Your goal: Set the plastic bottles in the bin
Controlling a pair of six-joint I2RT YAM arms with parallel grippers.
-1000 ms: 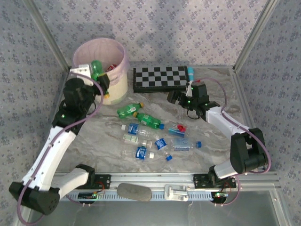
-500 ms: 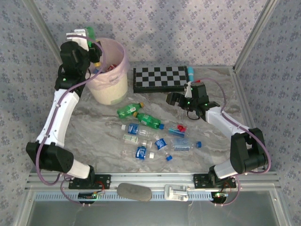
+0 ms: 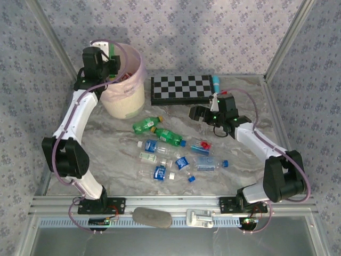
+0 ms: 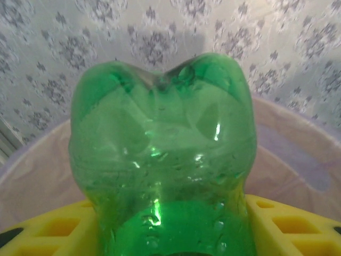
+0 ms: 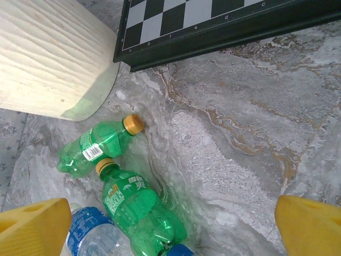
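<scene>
The left gripper [image 3: 110, 55] is positioned over the left part of the mouth of the bin [image 3: 127, 101]. Its jaws are closed partway on a green bottle [image 4: 162, 144], which is clamped between the yellow fingers [image 4: 50, 226]. The lobed base of this bottle is pointed away from the wrist camera. Behind and below the held bottle, the pale pink liner [image 4: 298, 133] at the bin's far rim is seen.

The right gripper [image 3: 196, 113] is held above the marble-patterned table [image 3: 245, 101], on the near side of the chessboard [image 3: 181, 88]. Its jaws are spread wide and nothing is gripped between them.

Two green bottles with yellow caps [image 5: 98, 146] are laid on their sides on the table below the right gripper, just beside each other and near the bin's foot. A blue-labelled bottle [image 5: 90, 232] is laid against the nearer green one.

The clear bottles with blue labels [image 3: 159, 172] are scattered in a loose group on the table, between the green pair and the arm bases. A small red item [image 3: 202, 144] is located at the right edge of this group.
</scene>
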